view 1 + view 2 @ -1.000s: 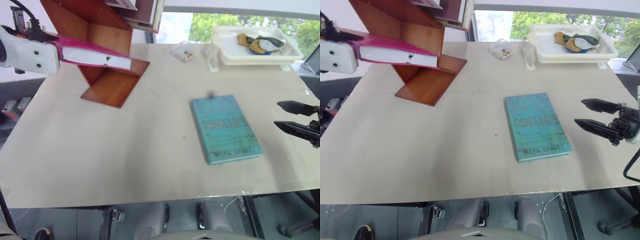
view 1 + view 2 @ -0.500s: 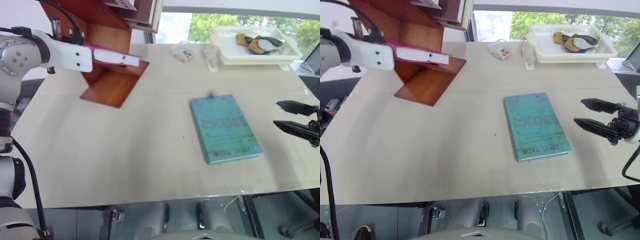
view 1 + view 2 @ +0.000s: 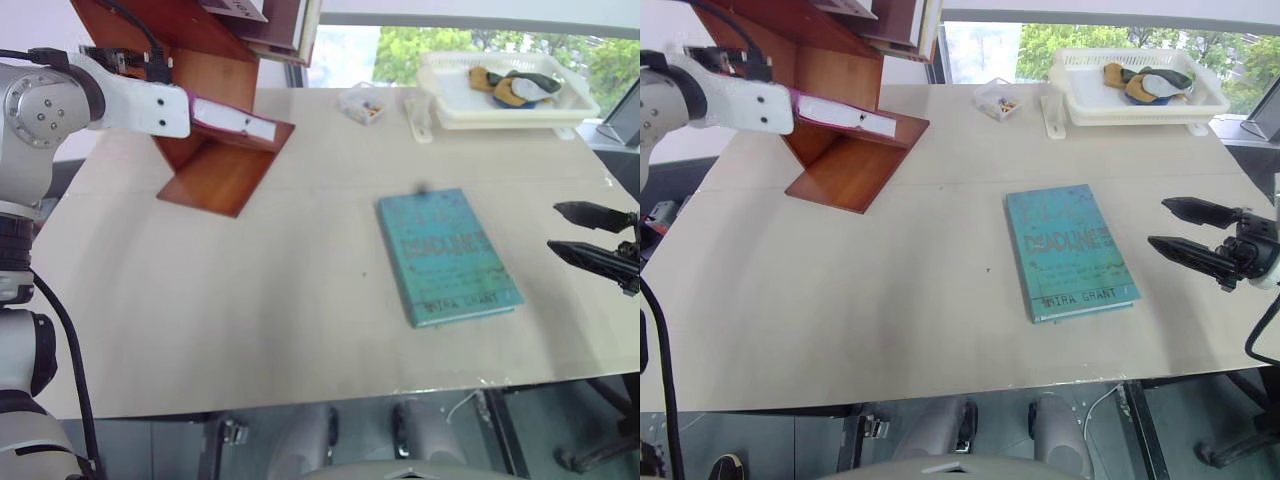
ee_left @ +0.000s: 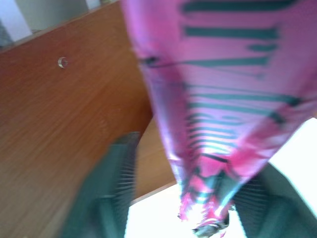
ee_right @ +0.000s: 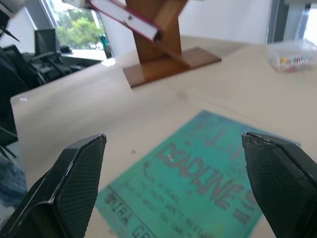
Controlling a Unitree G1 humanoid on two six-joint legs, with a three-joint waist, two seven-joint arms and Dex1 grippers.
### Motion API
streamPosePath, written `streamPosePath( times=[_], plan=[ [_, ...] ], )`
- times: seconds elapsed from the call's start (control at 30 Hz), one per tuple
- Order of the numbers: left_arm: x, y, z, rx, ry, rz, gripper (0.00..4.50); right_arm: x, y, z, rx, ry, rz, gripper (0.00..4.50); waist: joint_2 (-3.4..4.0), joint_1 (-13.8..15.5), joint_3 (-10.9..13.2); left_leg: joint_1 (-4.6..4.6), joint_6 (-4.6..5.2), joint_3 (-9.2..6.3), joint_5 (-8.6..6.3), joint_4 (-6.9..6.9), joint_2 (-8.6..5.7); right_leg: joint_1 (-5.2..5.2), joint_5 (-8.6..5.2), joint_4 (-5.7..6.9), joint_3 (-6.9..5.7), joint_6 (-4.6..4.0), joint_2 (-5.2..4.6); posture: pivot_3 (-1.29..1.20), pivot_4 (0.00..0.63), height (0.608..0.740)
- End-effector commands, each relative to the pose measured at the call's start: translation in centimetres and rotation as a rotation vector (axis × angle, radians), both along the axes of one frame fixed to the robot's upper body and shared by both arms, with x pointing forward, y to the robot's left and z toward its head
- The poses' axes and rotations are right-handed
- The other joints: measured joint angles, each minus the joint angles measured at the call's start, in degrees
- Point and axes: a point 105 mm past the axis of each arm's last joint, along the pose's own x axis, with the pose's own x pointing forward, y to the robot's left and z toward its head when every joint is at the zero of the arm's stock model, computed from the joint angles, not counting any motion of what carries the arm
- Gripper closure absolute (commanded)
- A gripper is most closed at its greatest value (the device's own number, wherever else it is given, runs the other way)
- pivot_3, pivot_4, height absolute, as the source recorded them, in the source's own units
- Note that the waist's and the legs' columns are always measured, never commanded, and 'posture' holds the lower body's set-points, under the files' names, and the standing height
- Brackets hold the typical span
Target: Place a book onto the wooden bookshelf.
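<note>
Your left gripper (image 4: 183,198) is up at the wooden bookshelf (image 3: 215,165), and its two fingers (image 4: 106,193) stand spread apart. In the left wrist view the pink book (image 4: 223,99) runs between them: the one finger is clear of the cover, with the shelf's brown board behind it. Whether the other finger touches the book you cannot tell. From the head views, the book (image 3: 232,119) lies tilted in the open compartment of the bookshelf, its white page edge facing out over the table (image 3: 250,300) and its far corner sitting on the slanted lower board. It extends straight ahead of your left gripper, toward the middle of the table.

Your right gripper (image 3: 1185,232) hovers at the table's right edge, level and pointing inward, its fingers (image 5: 74,178) held wide with nothing between them. Just ahead of it lies the teal "Deadline" book (image 3: 1070,250), flat on the table and apart from the fingertips. Well beyond that gripper, at the far edge, sits a white plastic basket (image 3: 1080,95) with cloth items in it, and beside the basket a small clear box (image 3: 1000,100).
</note>
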Motion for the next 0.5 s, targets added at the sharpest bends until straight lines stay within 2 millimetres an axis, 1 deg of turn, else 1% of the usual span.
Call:
streamPosePath(
  times=[0.03, 0.27, 0.37, 0.5],
  plan=[
    [-0.6, 1.1, 1.6, -0.022, -0.052, 0.046, 0.03, -0.9, 0.3, 2.2, 0.035, -0.082, 0.044, 0.00, -0.01, 0.0, 0.0, 0.00, 0.00, 0.00, 0.00, 0.00, 0.00, 0.00, 0.00, 0.00, 0.00, 0.00, 0.00, 0.00, 0.150, 0.740],
    [-0.8, 1.5, 1.5, -0.027, -0.041, 0.073, 0.03, -1.3, 0.5, 3.1, 0.085, -0.100, 0.082, 0.00, -0.01, 0.2, 0.0, -0.03, 0.01, 0.00, -0.01, 0.00, -0.03, 0.01, 0.00, -0.06, -0.01, 0.00, -0.04, 0.00, 0.150, 0.740],
    [-0.9, 1.7, 1.4, -0.033, -0.036, 0.081, 0.03, -1.5, 0.5, 3.8, 0.138, -0.121, 0.100, 0.00, -0.01, 0.2, 0.0, -0.05, 0.02, 0.00, -0.01, 0.00, -0.04, 0.01, 0.00, -0.10, -0.01, 0.00, -0.05, 0.00, 0.150, 0.740],
    [-1.1, 2.2, 1.5, -0.033, -0.040, 0.096, 0.03, -1.5, 0.3, 3.9, 0.143, -0.120, 0.101, 0.00, -0.01, 0.2, 0.0, -0.05, 0.02, 0.00, -0.01, 0.00, -0.04, 0.01, 0.00, -0.10, -0.01, 0.00, -0.05, 0.00, 0.150, 0.740]
  ],
)
